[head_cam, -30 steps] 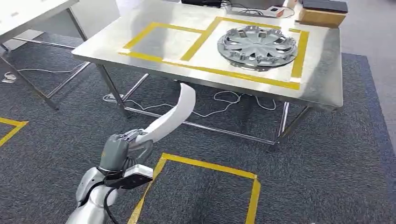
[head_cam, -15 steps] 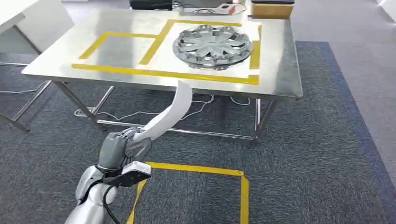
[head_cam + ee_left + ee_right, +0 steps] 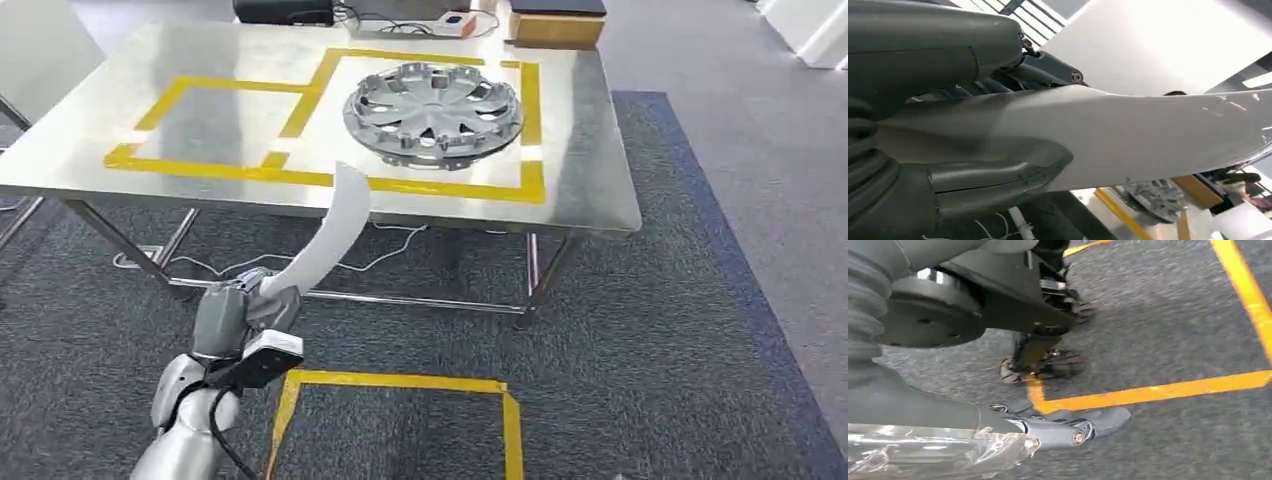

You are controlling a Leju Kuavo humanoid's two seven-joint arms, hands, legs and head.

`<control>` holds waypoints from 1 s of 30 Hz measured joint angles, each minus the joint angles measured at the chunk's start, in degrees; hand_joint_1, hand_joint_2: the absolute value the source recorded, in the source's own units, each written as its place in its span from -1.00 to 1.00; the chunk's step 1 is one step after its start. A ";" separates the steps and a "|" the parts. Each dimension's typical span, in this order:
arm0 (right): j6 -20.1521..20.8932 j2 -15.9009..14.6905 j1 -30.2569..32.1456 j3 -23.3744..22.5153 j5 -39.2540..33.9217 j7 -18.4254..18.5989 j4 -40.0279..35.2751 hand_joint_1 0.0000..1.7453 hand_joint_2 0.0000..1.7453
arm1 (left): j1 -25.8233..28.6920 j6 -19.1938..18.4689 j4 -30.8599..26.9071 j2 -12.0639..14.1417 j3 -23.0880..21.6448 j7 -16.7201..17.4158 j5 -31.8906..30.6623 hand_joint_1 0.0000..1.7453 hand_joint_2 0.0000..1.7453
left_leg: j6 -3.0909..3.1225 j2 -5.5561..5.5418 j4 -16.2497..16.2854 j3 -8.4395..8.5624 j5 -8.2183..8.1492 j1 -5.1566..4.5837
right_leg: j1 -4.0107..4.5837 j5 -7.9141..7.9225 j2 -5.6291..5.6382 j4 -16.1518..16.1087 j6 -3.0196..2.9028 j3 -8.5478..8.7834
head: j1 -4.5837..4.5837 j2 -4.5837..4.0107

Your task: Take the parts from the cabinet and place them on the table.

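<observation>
My left hand [image 3: 235,315] grips one end of a long, curved white part [image 3: 325,240], which rises up and forward toward the front edge of the steel table [image 3: 590,180]. Seen from the left wrist, the same white part [image 3: 1148,135] runs out of the left hand [image 3: 948,175]. A silver wheel cover [image 3: 432,110] lies inside the right-hand yellow-taped field on the table; it appears small in the left wrist view as the wheel cover [image 3: 1153,197]. My right hand [image 3: 998,425] hangs low over the carpet, fingers stretched out with nothing in them.
A second yellow-taped field [image 3: 200,120] lies bare on the table's left half. A brown box [image 3: 555,25] and cables sit at the far edge. Loose cables [image 3: 400,240] trail under the table. A yellow tape square [image 3: 400,382] marks the carpet in front of me.
The whole picture has shifted as the camera turned: the table now sits more squarely ahead. My left hand still holds the white part, its tip now nearer the table's front edge.
</observation>
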 joint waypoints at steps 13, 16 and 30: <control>0.20 0.31 0.32 0.72 2.56 0.61 0.79 -1.00 1.00 | -0.19 2.25 0.55 -0.28 2.10 1.05 0.50 1.00 1.00 | -2.31 -2.01 2.49 11.88 -5.89 0.02 | 0.51 6.44 0.47 -9.32 -2.80 -0.14 | 0.24 -0.02; 0.20 0.35 0.08 0.74 2.80 0.59 0.79 -1.00 1.00 | -0.33 2.49 0.46 -0.15 2.58 1.16 0.59 1.00 1.00 | -2.63 -0.79 13.86 3.02 -9.72 -0.03 | 0.44 5.12 -0.21 -9.75 -3.33 1.62 | -0.74 0.02; 0.31 0.83 0.18 0.72 4.52 0.66 0.81 -1.00 1.00 | 0.25 3.78 -0.11 -0.59 5.86 1.53 1.20 1.00 1.00 | 0.14 0.42 0.09 0.62 0.20 0.03 | 0.57 0.98 -1.42 0.28 -0.29 3.12 | -0.20 0.00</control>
